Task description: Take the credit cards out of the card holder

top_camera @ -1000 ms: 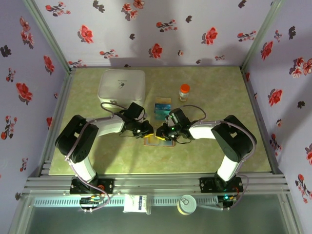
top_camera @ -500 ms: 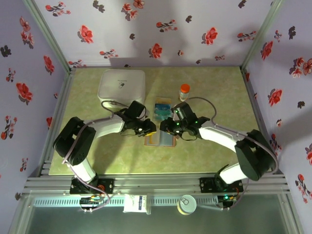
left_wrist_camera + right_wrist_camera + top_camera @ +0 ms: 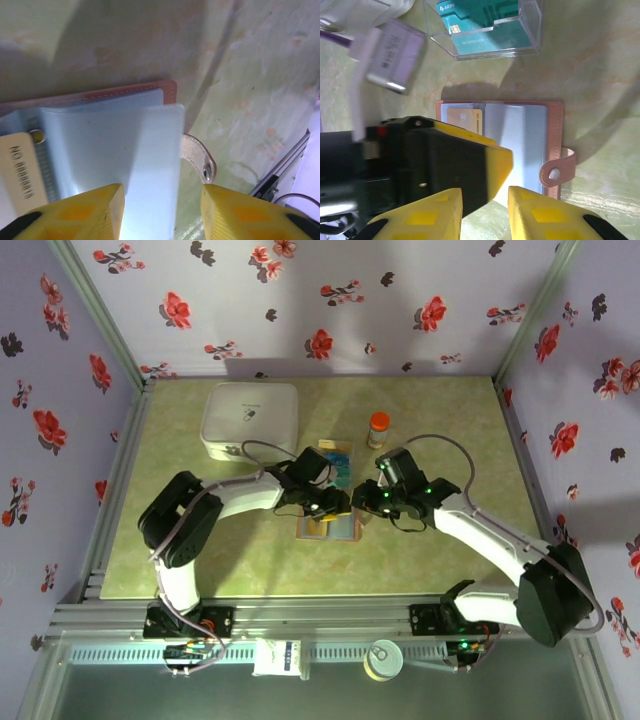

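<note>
Tan leather-like bifold card holder (image 3: pixel 555 125) seems floppy; pinch its stiff, slick cream card (image 3: pixel 465 120) edgewise. Left hand (image 3: pixel 160 200) and right hand (image 3: pixel 484 200) gape apart.

Quick count on the surface: one card holder (image 3: pixel 543 131), one clear tray (image 3: pixel 532 26), one white box (image 3: pixel 250 420) and one orange-capped bottle (image 3: pixel 378 429). One beige card (image 3: pixel 465 120) sits in the holder. Teal cards (image 3: pixel 485 22) in the tray overlap too much to count.
</note>
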Controlling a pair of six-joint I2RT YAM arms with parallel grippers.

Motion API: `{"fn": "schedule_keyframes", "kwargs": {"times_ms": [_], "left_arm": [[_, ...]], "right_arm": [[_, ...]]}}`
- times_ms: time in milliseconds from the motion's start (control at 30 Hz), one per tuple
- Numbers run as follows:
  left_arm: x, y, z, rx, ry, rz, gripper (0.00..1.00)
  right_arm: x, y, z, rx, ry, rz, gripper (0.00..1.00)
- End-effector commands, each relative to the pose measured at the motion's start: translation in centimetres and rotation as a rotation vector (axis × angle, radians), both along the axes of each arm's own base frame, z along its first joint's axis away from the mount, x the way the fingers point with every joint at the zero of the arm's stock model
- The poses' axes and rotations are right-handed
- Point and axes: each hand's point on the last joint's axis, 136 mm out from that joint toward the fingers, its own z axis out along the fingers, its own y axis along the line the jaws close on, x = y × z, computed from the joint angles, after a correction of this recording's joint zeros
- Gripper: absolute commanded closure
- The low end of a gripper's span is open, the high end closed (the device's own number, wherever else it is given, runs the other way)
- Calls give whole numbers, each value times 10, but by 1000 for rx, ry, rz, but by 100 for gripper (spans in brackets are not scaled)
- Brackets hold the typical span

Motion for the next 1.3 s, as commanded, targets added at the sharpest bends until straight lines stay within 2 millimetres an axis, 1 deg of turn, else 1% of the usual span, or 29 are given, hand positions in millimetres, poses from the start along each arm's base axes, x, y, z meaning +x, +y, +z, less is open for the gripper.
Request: {"fn": "schedule_keyframes", "kwargs": {"times_ms": [0, 100, 300, 400, 500, 600, 667, 700, 767, 833, 900, 1067, 1200, 1267], "left_arm": [[-3, -11, -1, 4, 21, -25, 53], [-1, -10, 2, 6, 7, -32, 50], [5, -3, 22, 1, -55, -29, 48], [7, 6, 26, 21, -73, -17, 48], [8, 16, 29, 24, -80, -3, 49], [11, 32, 30, 34, -88, 24, 51], [14, 43, 27, 38, -83, 48, 54], [14, 47, 25, 41, -79, 58, 56], [15, 55, 20, 50, -69, 68, 64], [14, 60, 14, 56, -60, 79, 75], [12, 57, 8, 41, -35, 77, 79], [5, 35, 3, 1, -1, 35, 87], [3, 24, 2, 0, 5, 15, 87], [2, 18, -2, 3, 15, 4, 88]], "right_arm": [[0, -10, 5, -36, -21, -12, 69], [-2, -11, 4, -40, -12, -7, 69], [-2, -6, -1, -16, 8, -7, 69], [-1, 4, -3, 42, 13, 3, 71], [1, 11, -6, 69, 26, 6, 72], [3, 19, -7, 88, 34, 16, 73], [3, 25, -8, 91, 38, 29, 74], [3, 28, -8, 91, 41, 35, 74], [3, 37, -7, 95, 43, 57, 74], [3, 44, -6, 91, 48, 77, 75], [2, 45, -7, 66, 48, 86, 74], [4, 40, -4, 43, 29, 64, 75], [5, 36, 1, 26, 16, 62, 74], [5, 34, 3, 21, 12, 61, 74]]}}
